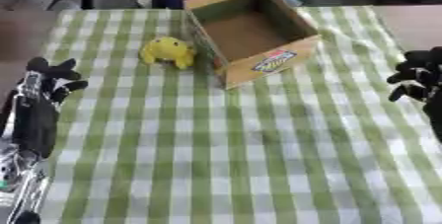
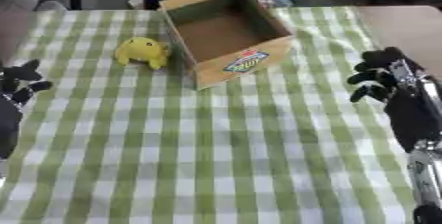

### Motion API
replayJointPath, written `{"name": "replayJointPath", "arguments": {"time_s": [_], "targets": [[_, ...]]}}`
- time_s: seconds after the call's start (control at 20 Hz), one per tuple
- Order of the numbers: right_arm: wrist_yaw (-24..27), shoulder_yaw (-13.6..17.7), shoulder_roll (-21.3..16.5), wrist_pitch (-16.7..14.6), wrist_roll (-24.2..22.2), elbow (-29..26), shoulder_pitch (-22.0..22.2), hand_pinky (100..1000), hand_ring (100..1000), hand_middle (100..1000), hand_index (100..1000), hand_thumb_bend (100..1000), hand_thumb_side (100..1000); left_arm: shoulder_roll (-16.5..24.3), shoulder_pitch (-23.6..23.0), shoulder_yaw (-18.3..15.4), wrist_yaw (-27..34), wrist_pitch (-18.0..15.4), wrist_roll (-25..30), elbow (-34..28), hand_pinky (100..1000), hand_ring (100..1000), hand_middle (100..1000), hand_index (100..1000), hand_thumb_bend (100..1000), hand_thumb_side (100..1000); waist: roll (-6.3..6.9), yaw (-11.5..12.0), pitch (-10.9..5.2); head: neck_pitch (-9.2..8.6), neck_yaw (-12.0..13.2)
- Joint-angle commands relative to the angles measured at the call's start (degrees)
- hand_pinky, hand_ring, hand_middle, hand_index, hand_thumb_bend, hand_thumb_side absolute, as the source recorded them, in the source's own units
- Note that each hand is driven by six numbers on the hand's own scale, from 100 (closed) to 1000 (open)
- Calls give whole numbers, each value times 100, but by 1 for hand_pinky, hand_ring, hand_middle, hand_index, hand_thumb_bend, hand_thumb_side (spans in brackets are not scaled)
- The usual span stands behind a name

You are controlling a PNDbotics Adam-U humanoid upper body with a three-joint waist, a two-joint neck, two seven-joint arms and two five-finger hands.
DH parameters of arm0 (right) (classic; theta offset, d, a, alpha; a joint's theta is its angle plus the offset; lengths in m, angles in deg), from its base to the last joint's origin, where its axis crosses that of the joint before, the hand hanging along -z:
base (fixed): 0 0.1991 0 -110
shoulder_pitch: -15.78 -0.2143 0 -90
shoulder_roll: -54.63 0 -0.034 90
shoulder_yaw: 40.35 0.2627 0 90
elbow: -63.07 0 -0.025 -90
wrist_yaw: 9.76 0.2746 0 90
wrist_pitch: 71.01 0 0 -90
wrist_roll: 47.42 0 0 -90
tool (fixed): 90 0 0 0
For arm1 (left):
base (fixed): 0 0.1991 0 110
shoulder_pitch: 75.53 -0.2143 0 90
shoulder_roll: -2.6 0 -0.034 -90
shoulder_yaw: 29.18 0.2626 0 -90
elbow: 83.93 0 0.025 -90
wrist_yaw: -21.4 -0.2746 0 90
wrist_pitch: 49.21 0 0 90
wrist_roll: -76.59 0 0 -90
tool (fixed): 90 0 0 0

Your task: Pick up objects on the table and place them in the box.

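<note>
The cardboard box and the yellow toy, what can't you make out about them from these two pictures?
- Cardboard box, both views: the floor right behind its near wall is hidden by that wall.
- Box label: too blurred to read.
- Yellow toy: its shape is too blurred to tell what it depicts.
- Right hand: cut off by the left eye view's right edge.
- Left hand: partly cut off in the right eye view.

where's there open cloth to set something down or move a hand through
The near half of the checked cloth, between the left hand and right hand, is bare. It is crowded only at the far end, around the box and yellow toy.
</note>
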Motion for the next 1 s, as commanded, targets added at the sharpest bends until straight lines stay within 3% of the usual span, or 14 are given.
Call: {"name": "replayJointPath", "arguments": {"time_s": [0.05, 0.4, 0.7, 0.85, 1.0], "targets": [[26, 44, -79, 0, 5, -117, -26, 400, 566, 564, 695, 100, 660, 301, 100, -7, -39, -25, 28, -141, 717, 909, 508, 544, 100, 778, 11, -2, -114, 48, -5], [1, 37, -113, -1, -5, -96, 17, 399, 565, 564, 695, 100, 662, 1546, 503, 52, -549, -88, 264, -9, 717, 921, 539, 628, 100, 626, 47, -23, -165, 78, -31], [-9, 1, -134, 8, -40, -75, 36, 399, 565, 564, 696, 100, 662, 2663, 1268, 337, -1365, -182, 881, 626, 722, 936, 591, 703, 100, 495, 87, -88, -217, 81, -27], [-18, -21, -161, 11, -64, -65, 55, 399, 565, 564, 696, 100, 661, 3014, 1801, 608, -1921, -318, 1257, 1097, 721, 937, 633, 750, 100, 314, 117, -135, -246, 95, 1], [-23, -48, -191, 18, -90, -52, 66, 399, 565, 564, 696, 100, 664, 3098, 2380, 838, -2677, -438, 1570, 1706, 719, 929, 661, 772, 100, 194, 161, -183, -281, 116, 33]]}}
